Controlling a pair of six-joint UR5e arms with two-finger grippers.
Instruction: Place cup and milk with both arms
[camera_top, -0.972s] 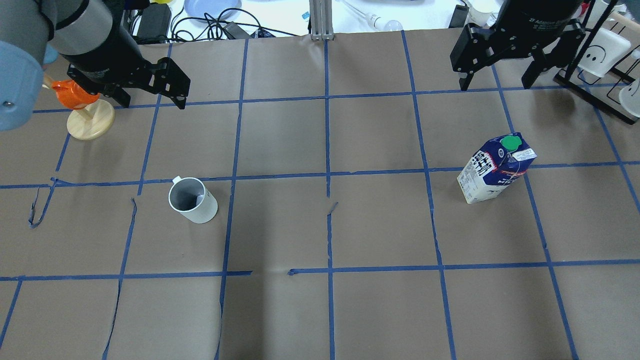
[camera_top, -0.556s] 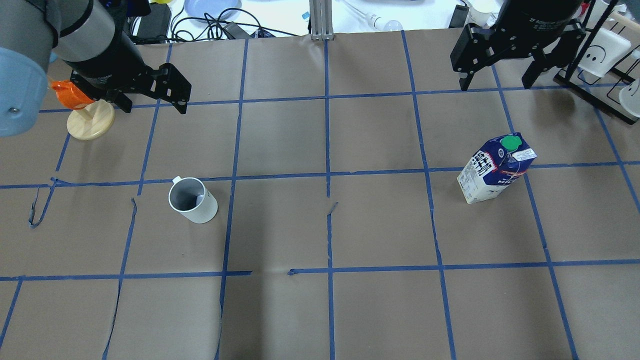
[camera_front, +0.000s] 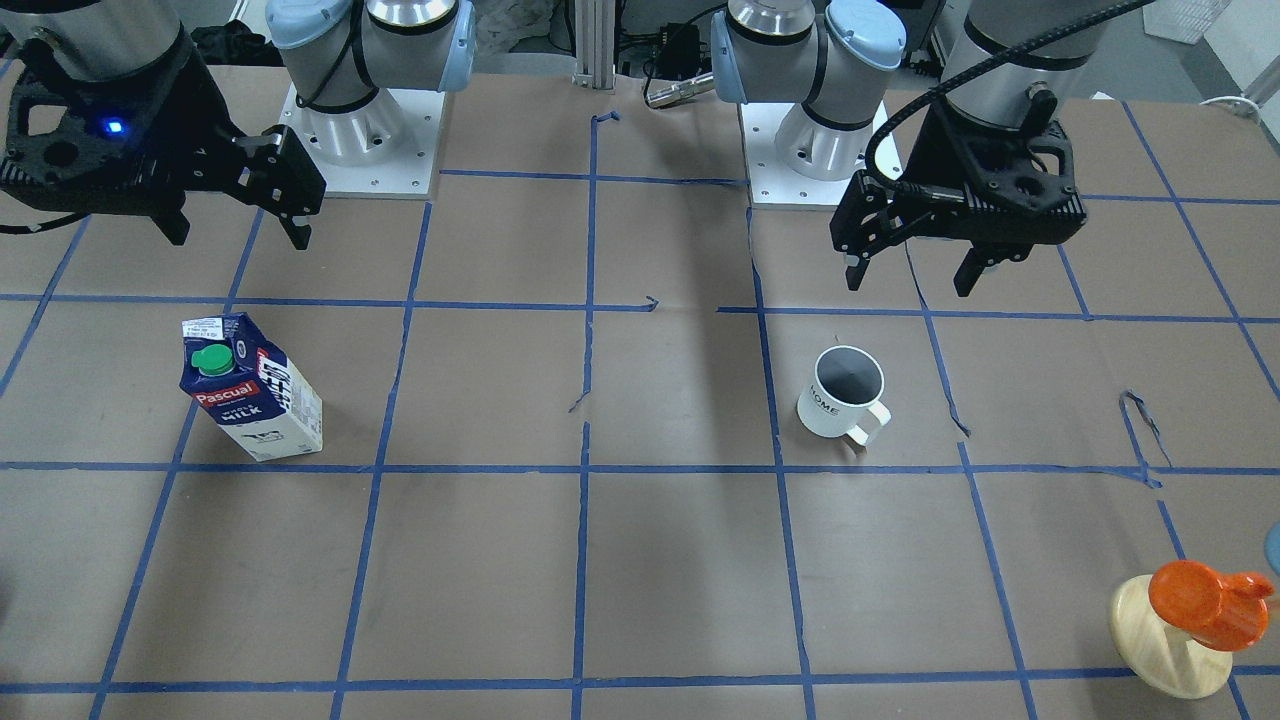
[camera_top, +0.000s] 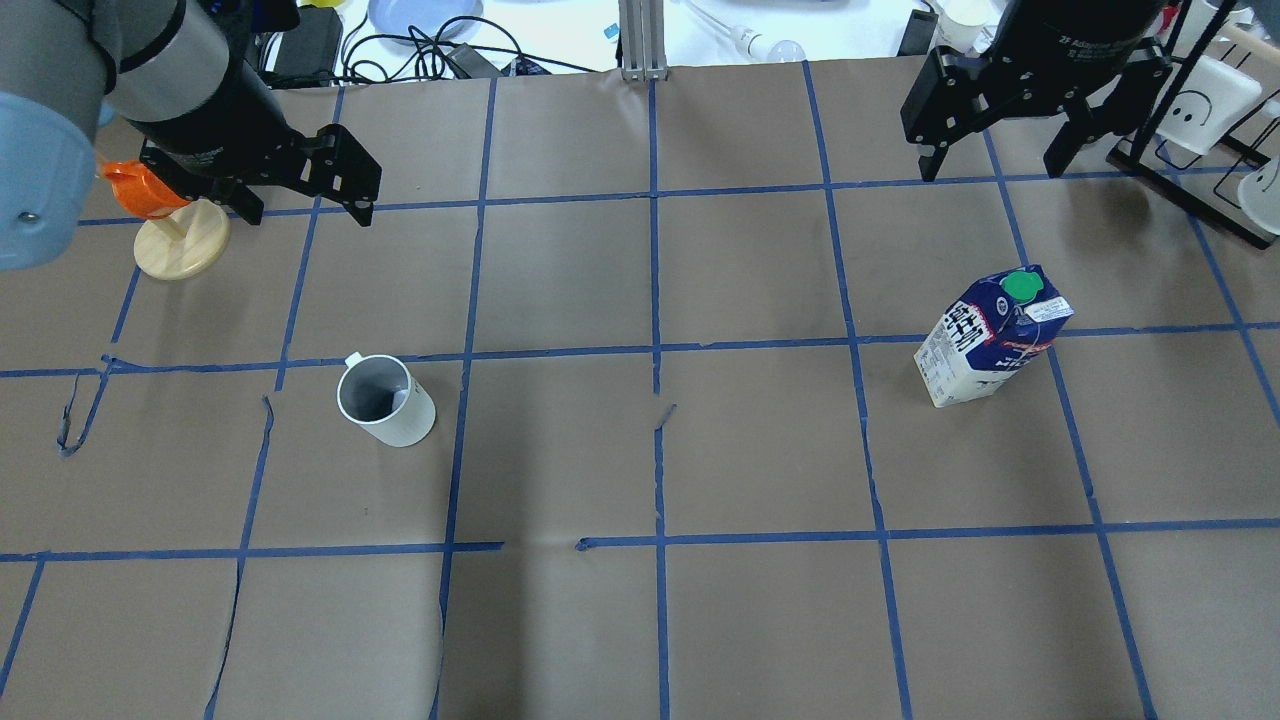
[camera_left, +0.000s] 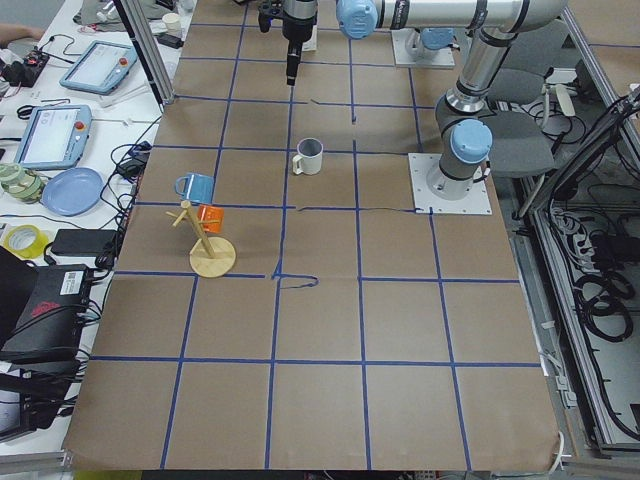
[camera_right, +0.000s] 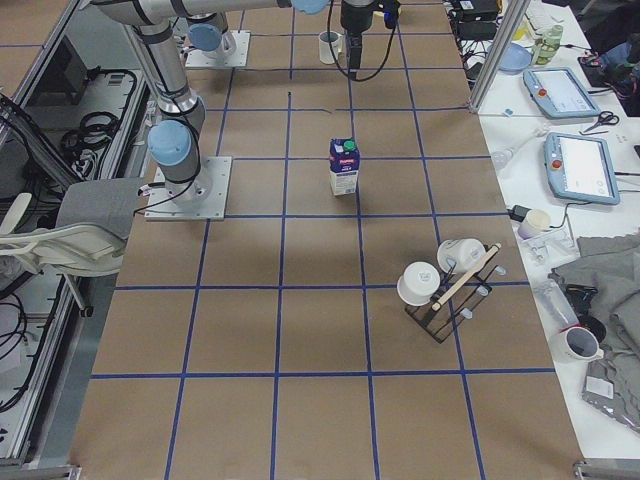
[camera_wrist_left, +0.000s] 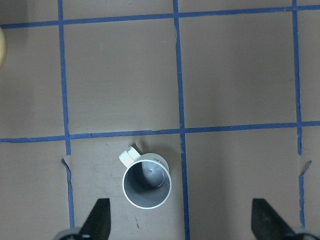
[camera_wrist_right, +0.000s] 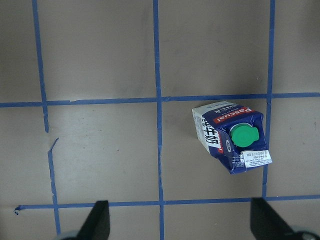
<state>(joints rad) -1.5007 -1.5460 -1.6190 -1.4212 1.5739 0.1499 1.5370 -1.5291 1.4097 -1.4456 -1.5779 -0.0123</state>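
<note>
The white cup (camera_top: 385, 400) with a dark grey inside stands upright left of centre; it also shows in the front view (camera_front: 842, 392) and the left wrist view (camera_wrist_left: 146, 183). My left gripper (camera_top: 308, 212) hangs open and empty above the table, beyond the cup and apart from it (camera_front: 908, 282). The navy and white milk (camera_top: 990, 335) with a green cap stands upright at the right (camera_front: 250, 388) and shows in the right wrist view (camera_wrist_right: 231, 136). My right gripper (camera_top: 990, 170) is open and empty, high above the table and beyond the carton (camera_front: 240, 238).
A cream wooden stand with an orange mug (camera_top: 180, 245) stands at the far left, well away from my left gripper. A black rack with white cups (camera_top: 1200, 110) stands at the far right corner. Cables and a blue plate (camera_top: 425, 18) lie past the far edge.
My left gripper has shifted slightly and turned a little high above the table. The right gripper, the cup and the milk have not moved.
</note>
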